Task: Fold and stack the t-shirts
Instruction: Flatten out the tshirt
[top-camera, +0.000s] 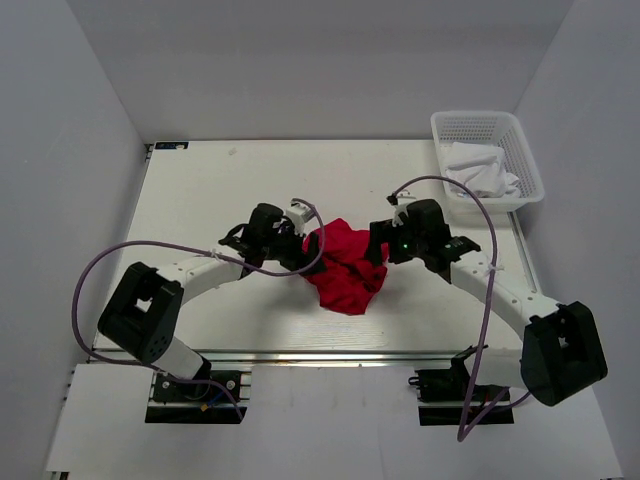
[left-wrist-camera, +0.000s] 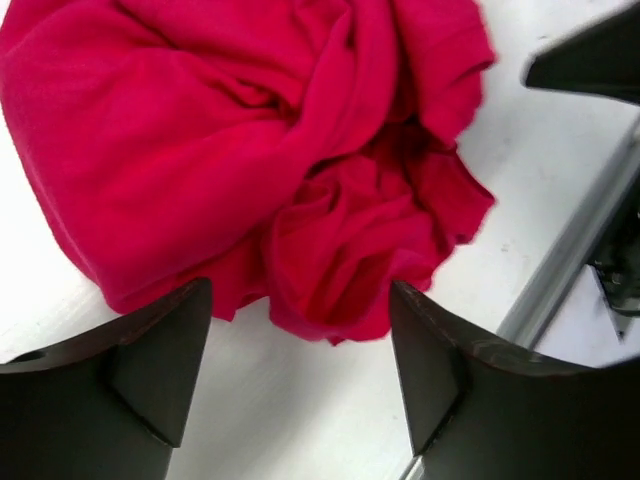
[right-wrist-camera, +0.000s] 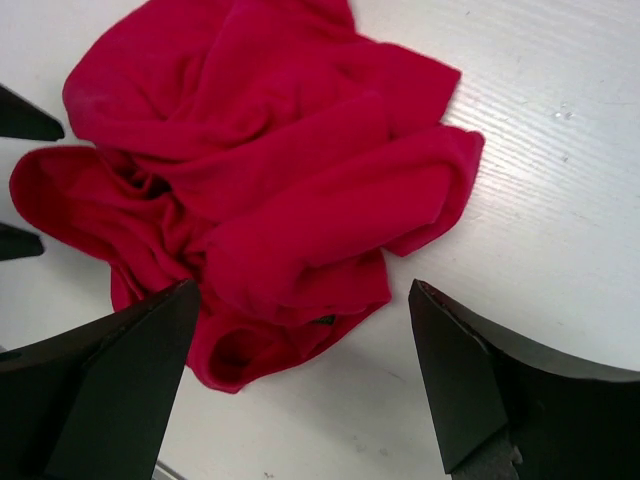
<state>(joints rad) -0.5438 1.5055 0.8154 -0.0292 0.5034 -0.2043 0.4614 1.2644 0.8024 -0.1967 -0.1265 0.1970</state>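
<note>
A single red t-shirt (top-camera: 345, 265) lies crumpled in a loose heap near the middle of the white counter (top-camera: 220, 190), slightly toward the near edge. It is unfolded, with deep creases and overlapping lobes of fabric.

The left end effector (top-camera: 303, 248) sits at the heap's left side and the right end effector (top-camera: 383, 245) at its right side, so the shirt lies between the two.

In the left wrist view the left end effector (left-wrist-camera: 300, 300) has its jaws spread wide. The near hem of the shirt (left-wrist-camera: 200, 130) reaches into the gap between the two dark fingers (left-wrist-camera: 150, 370), but nothing is pinched. Whether the cloth brushes either finger cannot be told.

The right end effector (right-wrist-camera: 305, 290) is likewise wide open and grips nothing. The shirt (right-wrist-camera: 270, 180) bunches just ahead of its fingers (right-wrist-camera: 120, 390), with a rolled edge lying between them on the counter.

At the far right corner of the counter stands a white mesh basket (top-camera: 530, 165), well apart from the shirt. It holds a rumpled white cloth (top-camera: 478, 170).
</note>
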